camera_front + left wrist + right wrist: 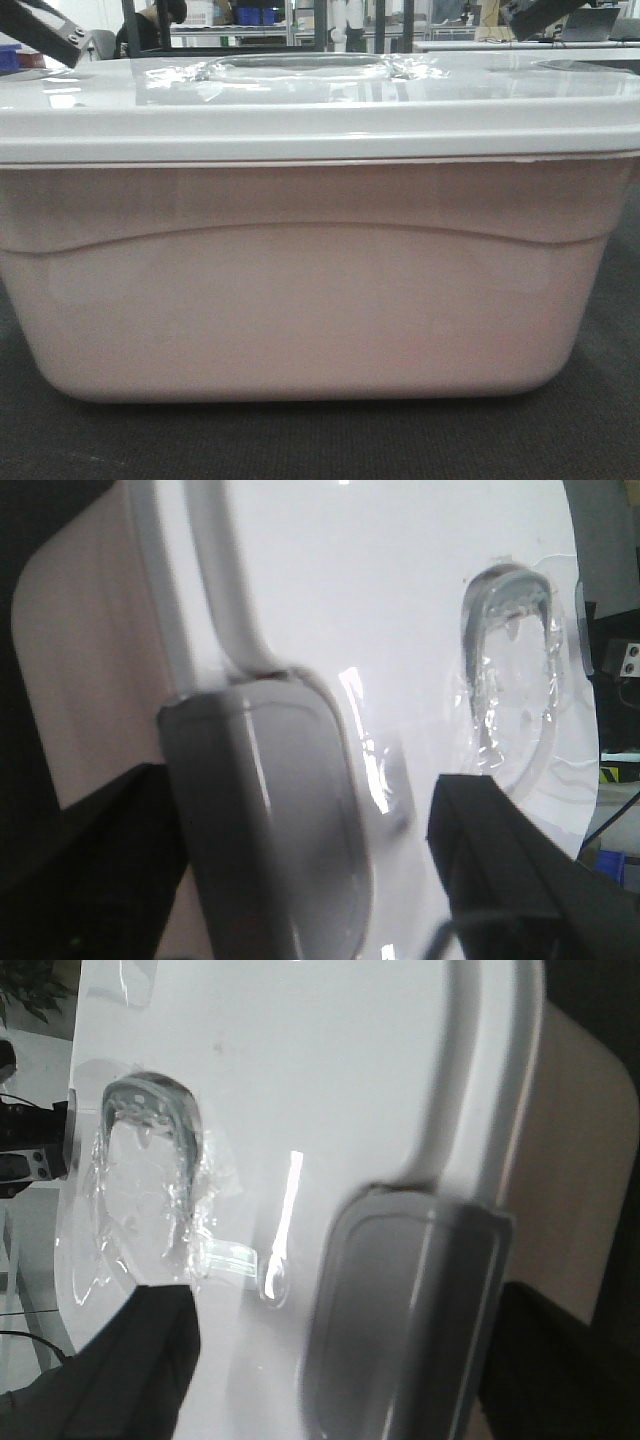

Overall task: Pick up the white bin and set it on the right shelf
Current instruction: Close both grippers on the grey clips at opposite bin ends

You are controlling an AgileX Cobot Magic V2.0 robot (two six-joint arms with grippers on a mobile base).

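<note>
Exterior front-facing view: the white bin fills almost the whole frame and sits flat on the dark worktop, its glossy lid on. No gap shows under its base, so it is judged not yet lifted. The right shelf cannot be picked out with any certainty among the distant racks behind it. Nearly all of the task therefore looks undone: the grasp, the lift, the carry and the placing on the shelf.

In the left wrist view the left end effector is spread wide. One dark finger is outside the bin's end wall and the other is over the lid, with a grey end latch between them. The recessed handle lies further in, well apart from the fingers.

The right end effector mirrors this at the opposite end, also spread wide, straddling its own grey latch. Neither holds anything. Whether any finger is touching the bin cannot be told from these views.
</note>
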